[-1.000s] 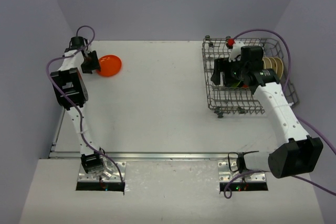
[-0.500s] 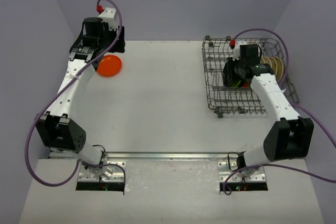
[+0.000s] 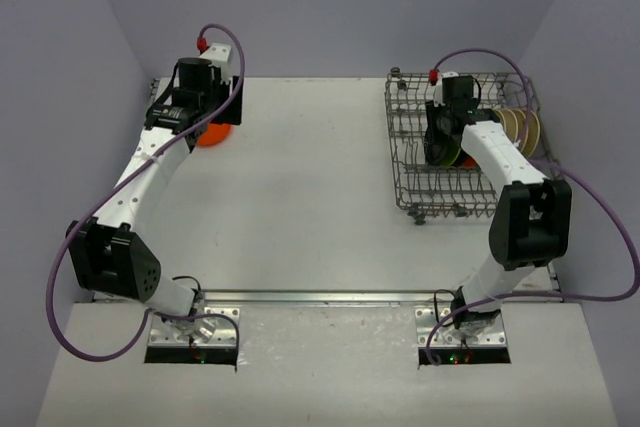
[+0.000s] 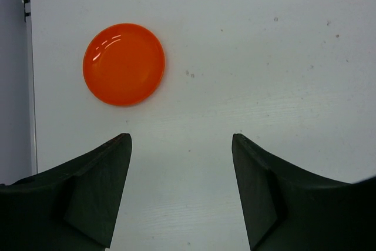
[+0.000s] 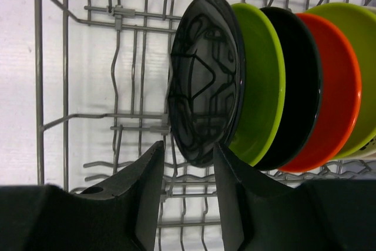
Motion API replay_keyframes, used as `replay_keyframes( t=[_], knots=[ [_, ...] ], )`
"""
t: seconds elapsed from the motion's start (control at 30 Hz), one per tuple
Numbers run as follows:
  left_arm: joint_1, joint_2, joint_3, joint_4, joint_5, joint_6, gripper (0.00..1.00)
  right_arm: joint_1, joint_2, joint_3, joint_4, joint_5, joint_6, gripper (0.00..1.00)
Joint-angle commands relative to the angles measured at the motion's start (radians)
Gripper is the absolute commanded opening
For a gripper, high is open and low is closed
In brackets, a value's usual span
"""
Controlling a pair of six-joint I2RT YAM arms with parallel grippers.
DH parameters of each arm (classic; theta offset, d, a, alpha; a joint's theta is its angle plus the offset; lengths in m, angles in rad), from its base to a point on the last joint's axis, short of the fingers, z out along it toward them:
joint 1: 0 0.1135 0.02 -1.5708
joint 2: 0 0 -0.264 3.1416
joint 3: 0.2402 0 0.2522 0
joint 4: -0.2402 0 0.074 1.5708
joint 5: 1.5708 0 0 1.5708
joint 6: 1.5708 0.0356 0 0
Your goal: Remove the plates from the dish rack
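Right gripper (image 5: 188, 151) is still closing on the lower rim of the glossy black round plate (image 5: 205, 74), which stands first in the grey wire dish rack (image 5: 64, 57) at two o'clock on the white table (image 3: 300, 197). Left gripper (image 4: 182, 139), jaws apart and empty, has risen off the orange round plastic plate (image 4: 124, 64), which lies flat at its ten o'clock. One plate looks unloaded and the next seems ready to lift.

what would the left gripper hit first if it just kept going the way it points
Most likely the bare table: the open left gripper points down at its white top. The orange plate lies off to the side of that line, though depth is unclear.
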Motion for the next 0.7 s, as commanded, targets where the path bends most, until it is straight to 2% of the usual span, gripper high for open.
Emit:
replay_keyframes(
  t=[0.0, 0.33, 0.67],
  knots=[
    [-0.011, -0.05, -0.012, 0.048, -0.021, 0.002, 0.67, -0.009, 0.016, 0.056, 0.076, 0.065, 0.015, 0.39],
    [-0.011, -0.022, -0.021, 0.055, 0.01, -0.015, 0.68, -0.011, -0.022, 0.065, 0.083, 0.052, 0.014, 0.39],
    [-0.011, -0.007, -0.004, 0.056, 0.023, -0.025, 0.68, -0.027, 0.062, 0.094, 0.107, 0.103, -0.016, 0.39]
  ],
)
